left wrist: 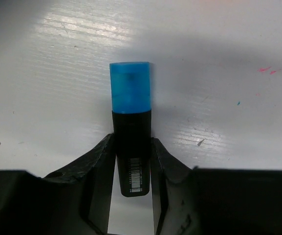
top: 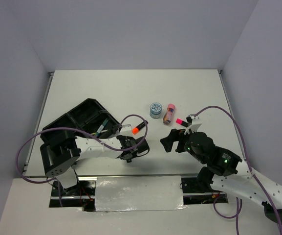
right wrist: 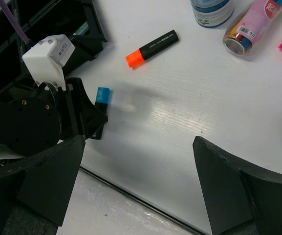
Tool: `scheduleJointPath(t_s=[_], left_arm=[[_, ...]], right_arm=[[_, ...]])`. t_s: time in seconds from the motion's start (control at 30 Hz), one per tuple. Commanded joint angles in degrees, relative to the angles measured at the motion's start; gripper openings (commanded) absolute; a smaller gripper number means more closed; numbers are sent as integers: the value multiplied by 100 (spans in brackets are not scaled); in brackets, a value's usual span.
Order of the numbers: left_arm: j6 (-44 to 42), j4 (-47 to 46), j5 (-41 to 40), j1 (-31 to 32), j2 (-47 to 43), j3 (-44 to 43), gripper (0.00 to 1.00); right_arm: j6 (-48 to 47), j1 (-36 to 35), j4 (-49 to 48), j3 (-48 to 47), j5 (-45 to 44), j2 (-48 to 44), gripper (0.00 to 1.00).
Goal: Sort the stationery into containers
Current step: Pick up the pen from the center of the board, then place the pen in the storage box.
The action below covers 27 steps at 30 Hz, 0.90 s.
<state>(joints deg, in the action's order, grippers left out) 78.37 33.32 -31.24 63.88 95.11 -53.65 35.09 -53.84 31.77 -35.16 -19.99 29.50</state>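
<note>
White table (top: 131,88), pale grey walls (top: 131,29) on three sides, even light; silvery strip (top: 140,193) at near edge

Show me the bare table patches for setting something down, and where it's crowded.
Free: the far strip of table beyond the organiser tray and blue jar; the right side past the pink highlighter. Crowded: the middle, around the orange highlighter, tube and left fingers on the blue highlighter.

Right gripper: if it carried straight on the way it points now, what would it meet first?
Probably the table: the open right gripper angles down at a bare patch. Farther along lies the orange highlighter, which it might reach first on a shallow path; depth is unclear.
</note>
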Motion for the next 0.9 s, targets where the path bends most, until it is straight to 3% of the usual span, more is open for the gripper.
scheduleJointPath(t_s=[0.0, 0.17, 0.27, 0.37, 0.4, 0.53, 0.6, 0.73, 0.87], left_arm=[[-102, -64, 207, -33, -53, 215, 15], [-1311, 130, -259, -541, -1062, -206, 5], [-2261, 349, -399, -1297, -1450, -751, 2], [-2729, 588, -366, -2455, -1618, -1296, 6], [-2826, 562, -217, -3129, -1627, -1410, 5], [-3274, 395, 477, -4417, -1233, -2166, 14], [-3495, 639, 584, -4899, -628, -2735, 15], [-3731, 660, 882, -5446, 304, -3143, 11], [-4207, 605, 989, -5605, 710, -3231, 12]], right_arm=[[-64, 23, -127, 44, 39, -102, 100], [-143, 23, -101, 35, 83, -251, 100], [-178, 23, -31, -35, 48, -278, 100], [-196, 14, -4, -70, 39, -304, 100], [-196, 23, -21, -70, 48, -304, 100], [-204, 32, -83, -61, 109, -304, 100], [-222, 23, -92, -79, 144, -287, 100], [-283, 15, -92, -140, 179, -208, 100], [-371, 32, -118, -167, 215, -137, 100]])
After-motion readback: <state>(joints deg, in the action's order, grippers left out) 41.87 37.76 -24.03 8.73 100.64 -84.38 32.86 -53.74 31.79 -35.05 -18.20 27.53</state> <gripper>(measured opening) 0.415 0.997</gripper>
